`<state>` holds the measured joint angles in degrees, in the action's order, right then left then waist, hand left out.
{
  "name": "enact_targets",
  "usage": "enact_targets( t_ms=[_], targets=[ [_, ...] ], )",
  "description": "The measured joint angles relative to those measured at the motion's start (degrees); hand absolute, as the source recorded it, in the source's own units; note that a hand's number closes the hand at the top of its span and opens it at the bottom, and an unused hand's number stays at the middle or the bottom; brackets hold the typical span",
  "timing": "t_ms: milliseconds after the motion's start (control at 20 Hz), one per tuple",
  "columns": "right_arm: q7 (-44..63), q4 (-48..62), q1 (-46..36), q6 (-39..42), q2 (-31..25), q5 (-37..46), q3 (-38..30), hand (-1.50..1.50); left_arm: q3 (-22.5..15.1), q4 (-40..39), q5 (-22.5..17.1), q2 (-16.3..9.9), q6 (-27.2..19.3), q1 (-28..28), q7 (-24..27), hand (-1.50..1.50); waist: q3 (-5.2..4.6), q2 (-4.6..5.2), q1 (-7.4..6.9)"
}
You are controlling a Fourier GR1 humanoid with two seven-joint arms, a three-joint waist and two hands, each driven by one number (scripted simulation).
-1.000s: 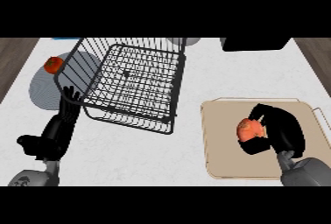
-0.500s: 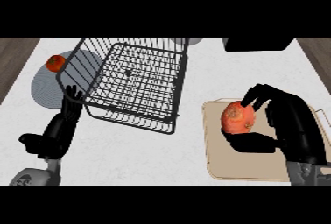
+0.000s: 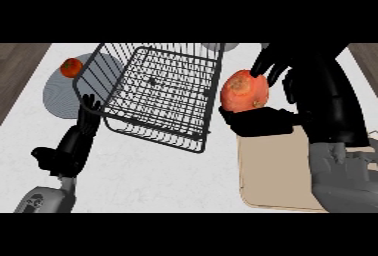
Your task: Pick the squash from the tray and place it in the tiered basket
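The round orange squash (image 3: 245, 91) is pinched by the black right hand (image 3: 284, 87), above the flat beige tray (image 3: 277, 170). It is held just beside the black wire tiered basket (image 3: 159, 92). The left hand (image 3: 83, 131) is kept spread.

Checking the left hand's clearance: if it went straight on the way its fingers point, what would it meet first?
Most likely the tiered basket: the open left hand points up the view at its near-left lower rim. Depth is unclear, so it might pass underneath.

Grey plate (image 3: 63, 97) at upper left on white counter (image 3: 155, 175), small red fruit (image 3: 71, 67) on its top edge; wood strip (image 3: 21, 75) beyond counter's left side.
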<state>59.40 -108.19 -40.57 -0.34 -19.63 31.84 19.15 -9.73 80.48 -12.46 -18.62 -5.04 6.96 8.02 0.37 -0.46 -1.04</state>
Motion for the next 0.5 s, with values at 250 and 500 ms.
enact_targets(
  t_ms=[250,500],
  targets=[
    [0.9,11.01,-10.89,0.22,6.93,1.59,-0.71,1.5,0.1,-0.77,0.28,0.29,0.93,0.67,0.3,0.0,0.0,0.23,-0.52],
    [-0.2,24.21,-20.19,0.18,11.86,1.45,-3.45,1.5,0.16,-1.5,1.15,1.36,0.37,1.02,1.11,0.0,0.06,0.47,-0.96]
  ],
)
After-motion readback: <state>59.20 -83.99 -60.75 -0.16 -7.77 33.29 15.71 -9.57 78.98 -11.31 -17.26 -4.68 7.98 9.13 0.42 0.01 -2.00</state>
